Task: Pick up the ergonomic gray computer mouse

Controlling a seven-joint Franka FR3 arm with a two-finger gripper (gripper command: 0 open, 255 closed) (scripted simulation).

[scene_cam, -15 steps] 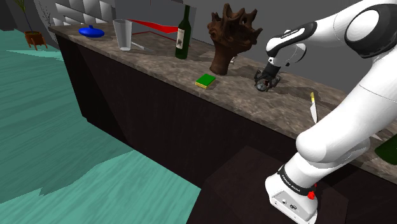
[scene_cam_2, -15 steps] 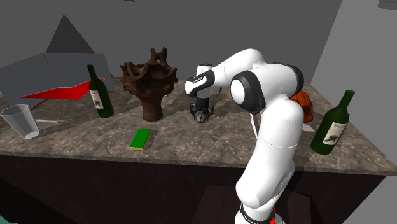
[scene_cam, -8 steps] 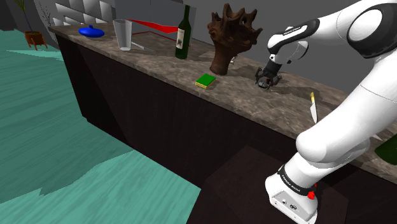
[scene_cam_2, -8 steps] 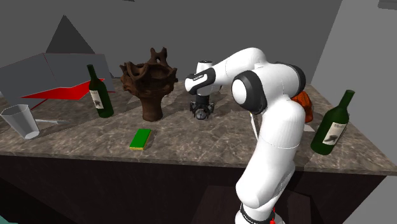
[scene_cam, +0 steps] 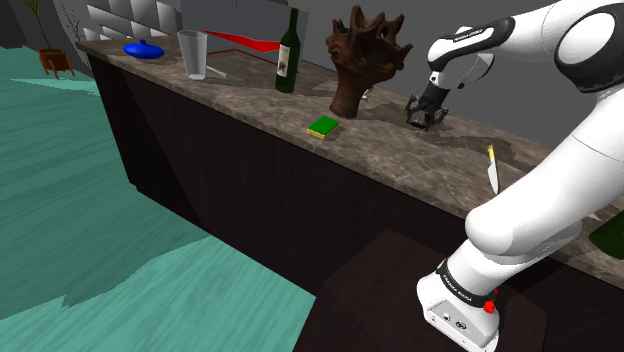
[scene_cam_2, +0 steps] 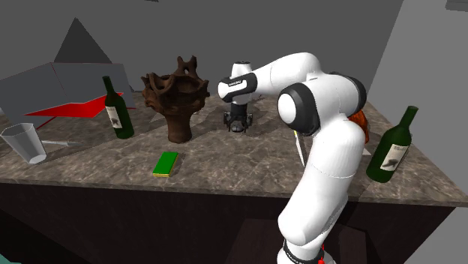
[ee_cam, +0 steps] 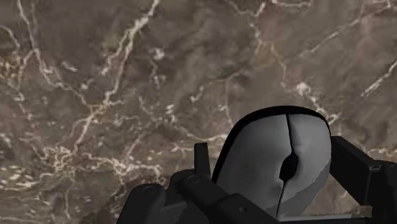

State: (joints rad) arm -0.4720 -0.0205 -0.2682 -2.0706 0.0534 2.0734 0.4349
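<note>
**Mouse is in the grip, lifting comes next**

The gripper (scene_cam: 425,116) is pinching the gray mouse (ee_cam: 280,168) by its sides, one black finger on each flank. Both are hanging low over the marble counter (ee_cam: 95,95), near its far edge, at the shoulder view's right of the brown sculpture (scene_cam: 362,55). I'm guessing the grasp is done, so next it's going straight up, without letting the mouse slip.
</note>
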